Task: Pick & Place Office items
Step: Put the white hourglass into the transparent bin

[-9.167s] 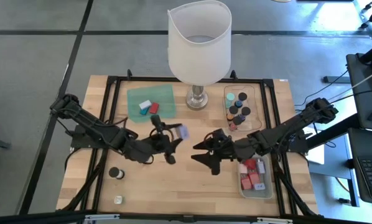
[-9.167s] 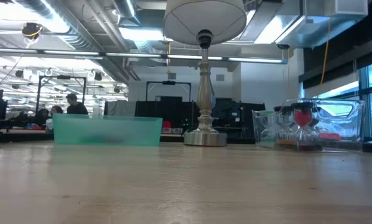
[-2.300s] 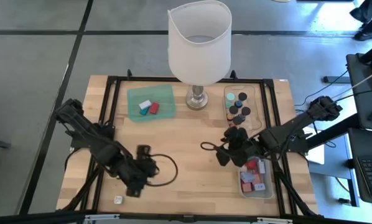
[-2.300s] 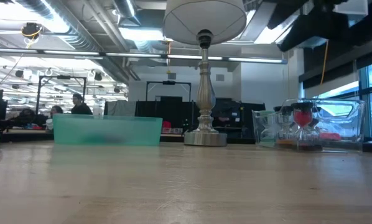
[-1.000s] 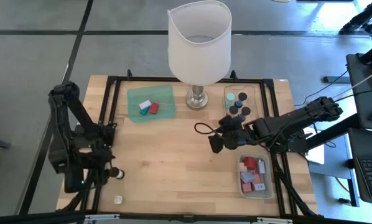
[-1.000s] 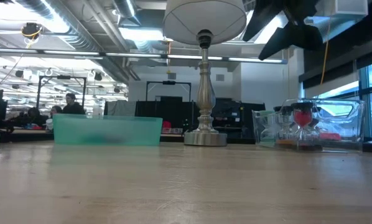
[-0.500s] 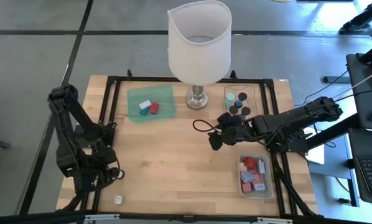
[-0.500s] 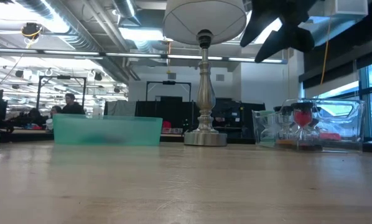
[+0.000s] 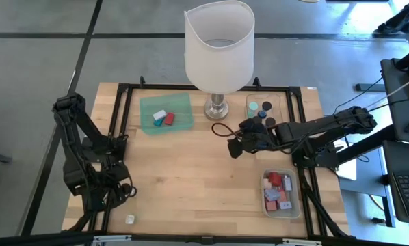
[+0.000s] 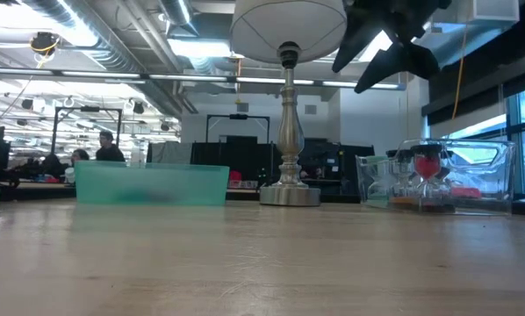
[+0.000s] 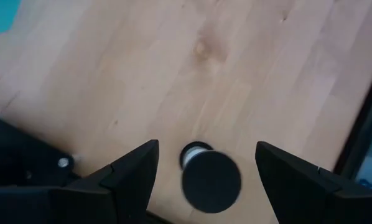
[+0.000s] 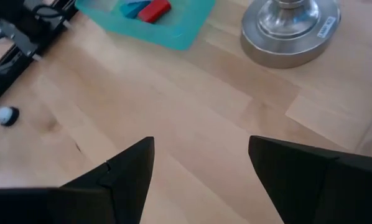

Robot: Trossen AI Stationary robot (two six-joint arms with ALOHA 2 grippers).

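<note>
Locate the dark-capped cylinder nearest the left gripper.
The dark-capped cylinder stands on the table near its front-left corner, directly below the open left gripper, between its fingers in the left wrist view; the arm partly hides it from above.

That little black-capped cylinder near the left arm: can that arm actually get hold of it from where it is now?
Probably yes. The left gripper hangs right over the black-capped cylinder with its fingers spread to either side, and only bare table lies around it.
</note>
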